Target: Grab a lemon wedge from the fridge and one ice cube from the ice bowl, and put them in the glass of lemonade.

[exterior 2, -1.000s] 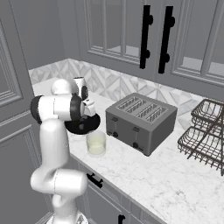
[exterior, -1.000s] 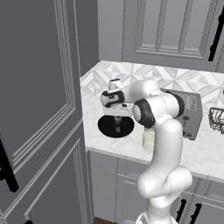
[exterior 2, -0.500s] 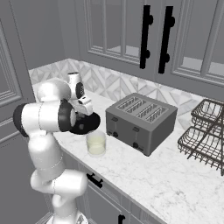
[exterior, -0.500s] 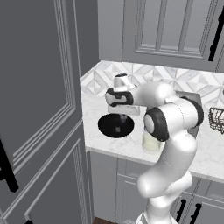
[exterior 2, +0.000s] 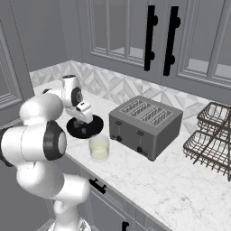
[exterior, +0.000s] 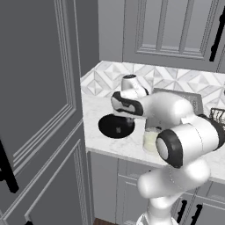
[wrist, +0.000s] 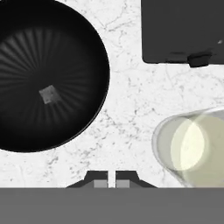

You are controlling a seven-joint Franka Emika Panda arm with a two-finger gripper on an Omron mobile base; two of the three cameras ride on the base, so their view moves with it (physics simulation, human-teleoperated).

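Note:
The ice bowl (wrist: 48,74), wide, shallow and black, stands on the marble counter with one small pale ice cube (wrist: 49,94) lying in its middle. To its right is the glass of lemonade (wrist: 192,146), a clear tumbler of pale yellow-green liquid. My gripper (wrist: 111,181) hovers above the bare counter between bowl and glass, pointing down, its fingers shut with nothing visible between them. From the base, the bowl (exterior: 115,126), the glass (exterior: 151,139) and the gripper (exterior 2: 85,119) sit near the counter's front edge. The lemon wedge and the fridge are out of view.
A dark grey toaster (exterior 2: 144,126) stands just behind and right of the glass. Further right is a black wire rack (exterior 2: 212,135). A tall dark panelled door (exterior: 39,110) closes off the counter's left end. Wall cabinets with black handles (exterior 2: 151,38) hang above.
The arm's elbow has swung out towards the cameras, and the hand has shifted a little to the right, from over the bowl towards the glass. The fingers stay shut.

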